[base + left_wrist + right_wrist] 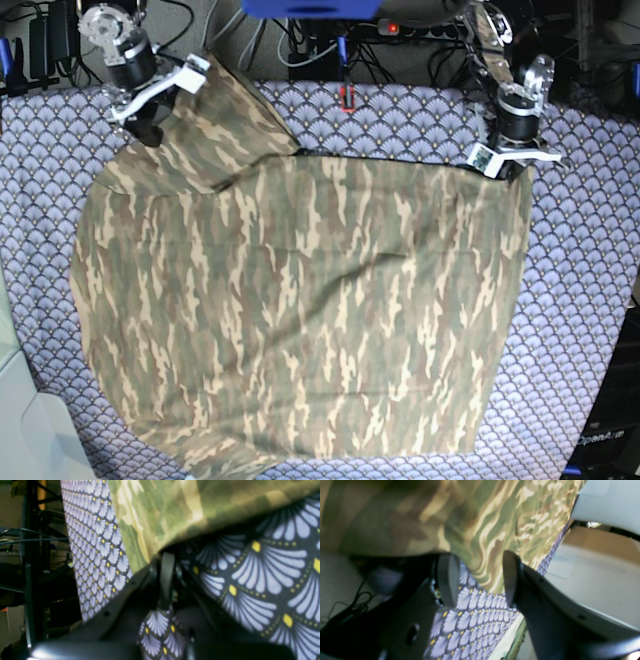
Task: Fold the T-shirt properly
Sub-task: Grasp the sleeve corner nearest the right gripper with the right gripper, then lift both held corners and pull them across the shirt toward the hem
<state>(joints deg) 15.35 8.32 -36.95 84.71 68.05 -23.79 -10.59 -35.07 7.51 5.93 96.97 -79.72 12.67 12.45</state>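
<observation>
Spread across the tablecloth (590,300), the T-shirt (300,310) lies flat for folding. Left gripper (503,160), fingers together, seems to pinch its far right corner; right gripper (150,125), fingers apart, straddles the far left sleeve edge, ready to grasp.

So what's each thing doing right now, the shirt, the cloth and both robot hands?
T-shirt: spread out on the table, partly folded, rumpled.
Tablecloth: lying flat under the shirt.
Left hand: shut, at the shirt's far corner.
Right hand: open, fingers either side of the shirt's edge.
</observation>
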